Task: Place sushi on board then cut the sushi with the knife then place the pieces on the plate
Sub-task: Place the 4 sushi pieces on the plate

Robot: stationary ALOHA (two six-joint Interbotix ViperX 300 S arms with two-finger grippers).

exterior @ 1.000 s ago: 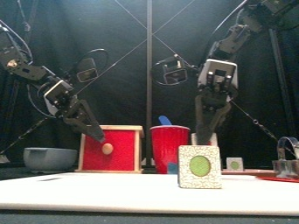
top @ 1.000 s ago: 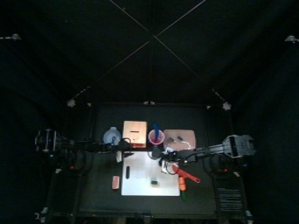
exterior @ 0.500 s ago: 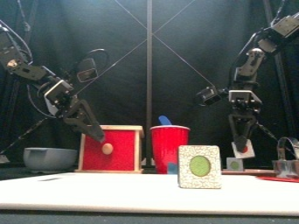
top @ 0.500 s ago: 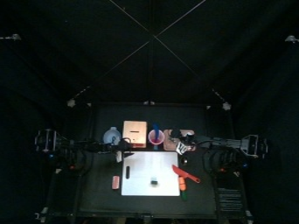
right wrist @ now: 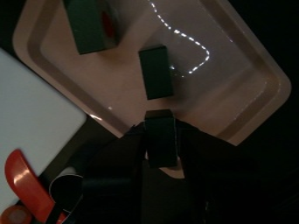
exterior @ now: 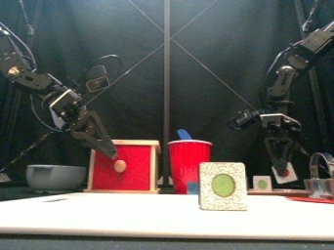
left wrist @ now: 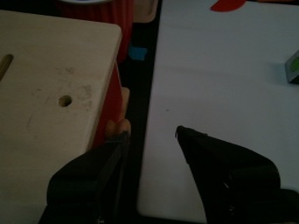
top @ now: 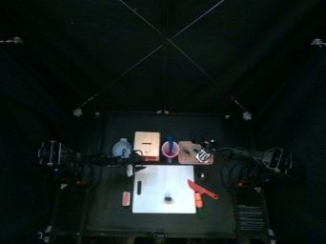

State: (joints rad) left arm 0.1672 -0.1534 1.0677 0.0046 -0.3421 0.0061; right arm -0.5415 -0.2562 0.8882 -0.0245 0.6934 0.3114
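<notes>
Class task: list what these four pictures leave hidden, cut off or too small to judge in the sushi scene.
Right wrist view: whether the gripped sushi piece touches the pink tray; the right end effector surrounds it.
Top view: tray's pieces, too small to count.
Left wrist view: red shape, cut by the edge.
Front view: blue knife, mostly inside the red cup.

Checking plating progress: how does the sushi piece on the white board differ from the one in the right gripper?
The board piece stands free on the white board, untouched; the gripped piece is clamped in the right gripper over the pink tray. The board piece shows a pale face with a green centre; the gripped piece shows one with a red centre. Both are sushi blocks.
</notes>
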